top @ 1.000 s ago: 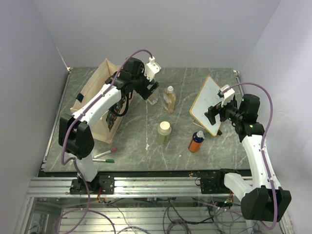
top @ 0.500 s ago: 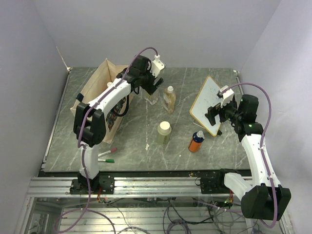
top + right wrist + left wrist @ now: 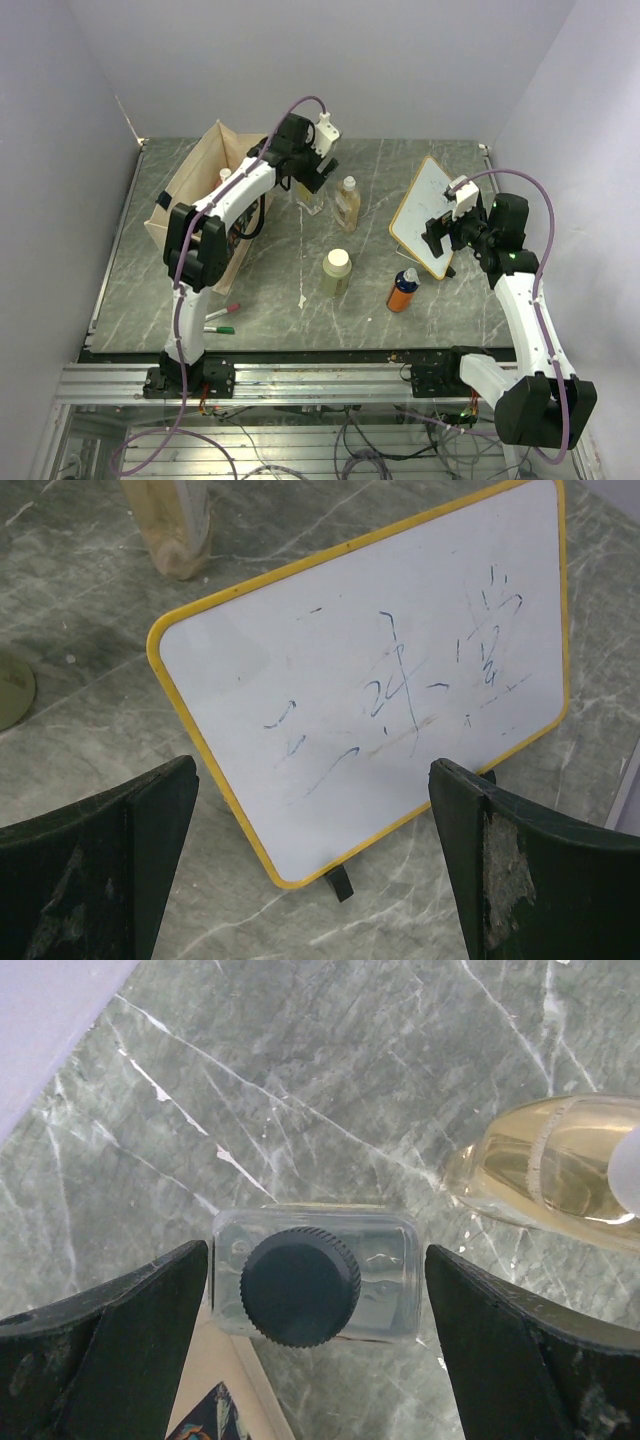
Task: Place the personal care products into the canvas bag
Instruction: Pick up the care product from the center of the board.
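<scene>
Your left gripper (image 3: 313, 181) hangs with jaws spread wide and nothing in them, right over the clear bottle (image 3: 313, 1276), and its fingers flank the bottle without touching it. The bottle stands upright on the table just beside the bag (image 3: 190, 176), off the bag's right wall. I judge it to be light, stiff plastic, smooth and probably slippery, and easy to tip if nudged. Take it across the flat sides of the body, below the black cap (image 3: 300, 1286), not on the round cap. Your right gripper (image 3: 312, 780), well away from the bag, is likewise spread wide and empty, facing the whiteboard (image 3: 380, 670)
</scene>
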### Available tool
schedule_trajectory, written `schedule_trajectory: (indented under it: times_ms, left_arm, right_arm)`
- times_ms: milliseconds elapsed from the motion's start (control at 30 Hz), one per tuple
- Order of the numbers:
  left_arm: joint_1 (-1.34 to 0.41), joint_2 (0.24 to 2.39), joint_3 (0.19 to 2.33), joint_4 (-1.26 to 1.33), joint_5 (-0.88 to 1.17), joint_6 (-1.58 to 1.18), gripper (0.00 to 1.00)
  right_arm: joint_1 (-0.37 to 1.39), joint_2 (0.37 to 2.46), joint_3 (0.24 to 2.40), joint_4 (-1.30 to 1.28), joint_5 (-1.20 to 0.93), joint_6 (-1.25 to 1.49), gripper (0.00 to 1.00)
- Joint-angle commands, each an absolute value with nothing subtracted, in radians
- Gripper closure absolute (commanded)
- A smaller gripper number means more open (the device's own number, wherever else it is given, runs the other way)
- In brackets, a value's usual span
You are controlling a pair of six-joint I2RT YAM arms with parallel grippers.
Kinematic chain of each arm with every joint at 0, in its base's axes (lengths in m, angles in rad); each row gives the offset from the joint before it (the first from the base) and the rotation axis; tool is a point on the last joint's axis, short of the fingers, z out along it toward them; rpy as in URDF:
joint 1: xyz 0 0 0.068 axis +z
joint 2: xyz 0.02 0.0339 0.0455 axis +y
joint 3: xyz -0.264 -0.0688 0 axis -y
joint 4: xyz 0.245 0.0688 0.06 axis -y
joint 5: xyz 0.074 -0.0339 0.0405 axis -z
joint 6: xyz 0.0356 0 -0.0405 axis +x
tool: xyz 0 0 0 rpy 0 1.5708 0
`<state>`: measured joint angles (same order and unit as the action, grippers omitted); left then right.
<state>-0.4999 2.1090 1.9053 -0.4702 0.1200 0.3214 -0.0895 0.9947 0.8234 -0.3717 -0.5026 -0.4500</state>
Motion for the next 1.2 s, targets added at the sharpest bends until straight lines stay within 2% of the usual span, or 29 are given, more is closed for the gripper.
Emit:
schedule_trajectory:
  times_ms: [0,200,533,733,967,1167]
  left_arm:
    - [-0.460,2.140,1.955,-0.490,0.229,0.260,0.00]
    - [-0.439,2.146,1.954,-0.487,0.298,0.240,0.00]
    - [-0.439,2.159,1.954,-0.462,0.275,0.262,0.17]
    - [-0.439,2.137,1.951,-0.462,0.296,0.277,0.41]
    - [-0.440,2.084,1.981,-0.507,0.343,0.289,0.92]
    - [-0.440,2.039,2.011,-0.571,0.322,0.269,0.93]
  right_arm:
    - [-0.086,1.000,0.815,-0.367,-0.489,-0.463,0.00]
    - [-0.086,1.006,0.814,-0.366,-0.483,-0.465,0.00]
    - [-0.086,1.011,0.814,-0.367,-0.479,-0.467,0.00]
    - [-0.086,1.008,0.813,-0.367,-0.477,-0.468,0.00]
    - [-0.086,1.012,0.815,-0.368,-0.483,-0.468,0.00]
    - [-0.086,1.017,0.815,-0.371,-0.491,-0.467,0.00]
